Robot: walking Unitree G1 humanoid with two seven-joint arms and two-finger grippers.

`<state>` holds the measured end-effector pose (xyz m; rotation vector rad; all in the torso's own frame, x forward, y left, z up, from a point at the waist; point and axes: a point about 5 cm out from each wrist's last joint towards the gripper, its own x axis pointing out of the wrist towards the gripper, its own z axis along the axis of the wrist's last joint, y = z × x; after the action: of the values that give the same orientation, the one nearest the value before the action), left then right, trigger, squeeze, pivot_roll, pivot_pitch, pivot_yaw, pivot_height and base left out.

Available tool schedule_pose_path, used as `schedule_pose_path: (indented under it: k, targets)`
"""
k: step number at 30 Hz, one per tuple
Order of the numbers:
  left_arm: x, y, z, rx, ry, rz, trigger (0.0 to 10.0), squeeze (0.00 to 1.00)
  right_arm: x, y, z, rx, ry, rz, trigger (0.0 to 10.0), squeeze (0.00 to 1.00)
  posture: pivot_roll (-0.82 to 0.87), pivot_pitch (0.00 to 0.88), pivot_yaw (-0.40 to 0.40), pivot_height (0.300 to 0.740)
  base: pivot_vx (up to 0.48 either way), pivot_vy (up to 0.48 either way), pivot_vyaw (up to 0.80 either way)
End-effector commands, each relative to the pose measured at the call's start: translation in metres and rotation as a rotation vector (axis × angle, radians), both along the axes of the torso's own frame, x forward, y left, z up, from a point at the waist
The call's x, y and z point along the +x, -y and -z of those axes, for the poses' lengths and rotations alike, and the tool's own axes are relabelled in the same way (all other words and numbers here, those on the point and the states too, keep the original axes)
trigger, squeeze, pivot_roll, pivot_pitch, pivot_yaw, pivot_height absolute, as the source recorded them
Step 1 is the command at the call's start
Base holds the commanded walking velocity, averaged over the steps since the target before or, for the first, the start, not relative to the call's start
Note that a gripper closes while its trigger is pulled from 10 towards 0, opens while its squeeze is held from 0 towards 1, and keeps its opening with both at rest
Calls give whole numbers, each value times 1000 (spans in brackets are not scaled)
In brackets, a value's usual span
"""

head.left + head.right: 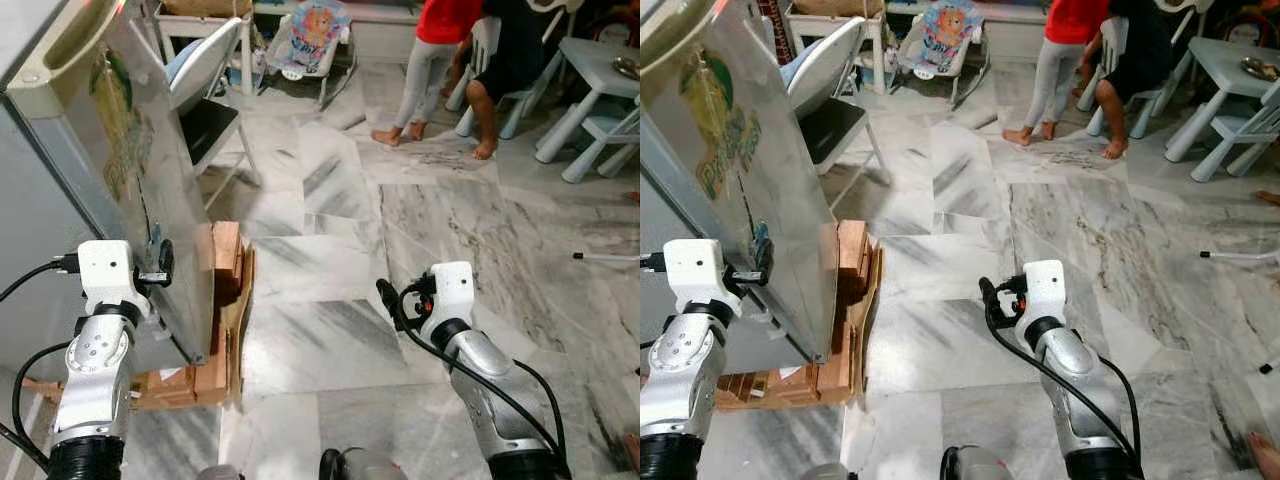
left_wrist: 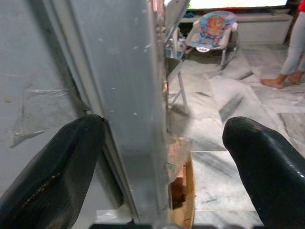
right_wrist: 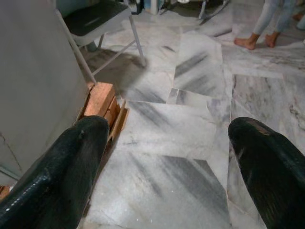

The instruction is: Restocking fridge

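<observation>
Fridge door (image 1: 140, 170): upper left of frame, swung ajar, edge facing cam. Left gripper (image 2: 157, 157): lower left, fingers spread, straddling door edge. Wood blocks (image 1: 225, 300): bottom left-ctr, under fridge. Right gripper (image 3: 167, 162): lower ctr-right, spread, over marble floor (image 1: 340, 260). Two people (image 1: 470, 60): top right.

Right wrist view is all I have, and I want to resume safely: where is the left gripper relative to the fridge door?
Observer: The left gripper is at the free edge of the fridge door, low down, with one finger on each side of that edge.
Operator: Has it clamped on yet?
Observer: No. In the left wrist view the fingers are open, and the outer finger stands well clear of the door's face.
Operator: Is anyone close to the door?
Observer: No. Two people are far across the floor, beside a small white table.
</observation>
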<state>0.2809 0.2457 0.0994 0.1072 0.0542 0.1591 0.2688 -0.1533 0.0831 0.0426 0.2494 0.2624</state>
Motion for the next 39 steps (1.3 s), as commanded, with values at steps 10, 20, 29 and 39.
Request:
schedule_pose_path:
  k: [10,20,29,39]
  targets:
    - [31,50,-32,-20,70,251,10000,0,-21,27,40,-292,-351,34,10000,0,16,97,-73,740,0,0,0]
    - [3,210,-63,-80,167,917,10000,0,-34,34,51,-391,-423,-98,10000,0,10,87,-83,740,0,0,0]
    - [23,160,-53,-118,123,706,10000,0,-24,38,45,-350,-365,-24,10000,0,7,76,-79,740,0,0,0]
    - [-17,55,-27,-80,88,320,10000,0,-1,20,24,-246,-174,31,10000,0,28,53,-68,740,0,-114,0]
